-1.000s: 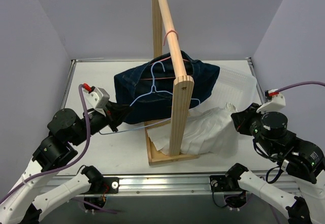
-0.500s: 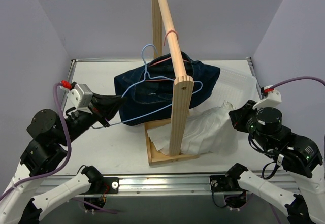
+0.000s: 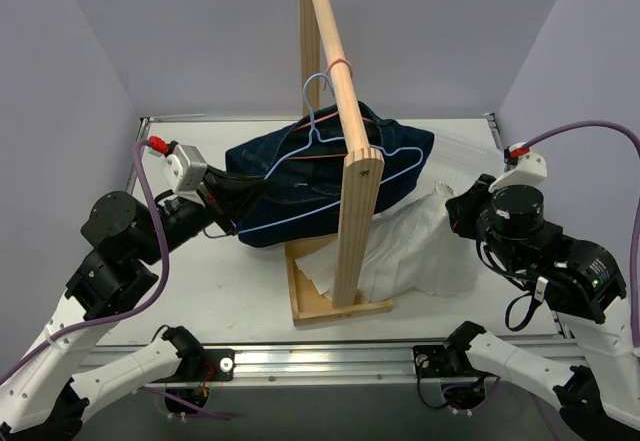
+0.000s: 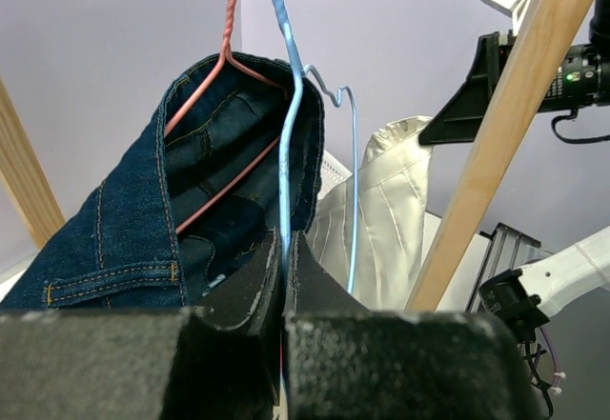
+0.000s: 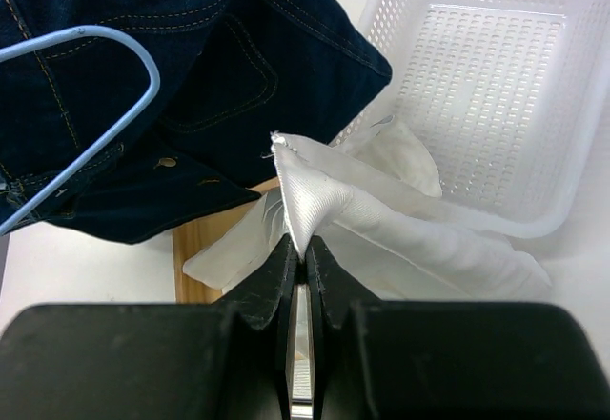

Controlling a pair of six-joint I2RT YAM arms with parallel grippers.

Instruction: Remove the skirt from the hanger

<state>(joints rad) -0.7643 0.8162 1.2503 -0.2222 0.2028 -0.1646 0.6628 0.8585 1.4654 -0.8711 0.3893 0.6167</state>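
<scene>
L gripper [image 4: 284, 249] is clamped shut on the blue hanger [image 4: 293, 144] wire. R gripper [image 5: 301, 249] is pinched tight on a corner of the white skirt [image 5: 381, 220]. Skirt lies mid-right in top view, by the rack [image 3: 355, 221] foot, just below the denim [image 3: 290, 171]. It looks clear of the wire. Long axis runs lower left to upper right, twd the basket [image 5: 562, 201]; pinched corner points up. Best: hold hanger steady, draw skirt right & low, away from rack.

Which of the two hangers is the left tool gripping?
The blue hanger: its bare wire is pinched in the left tool. The pink hanger sits inside the denim, ungripped.
</scene>
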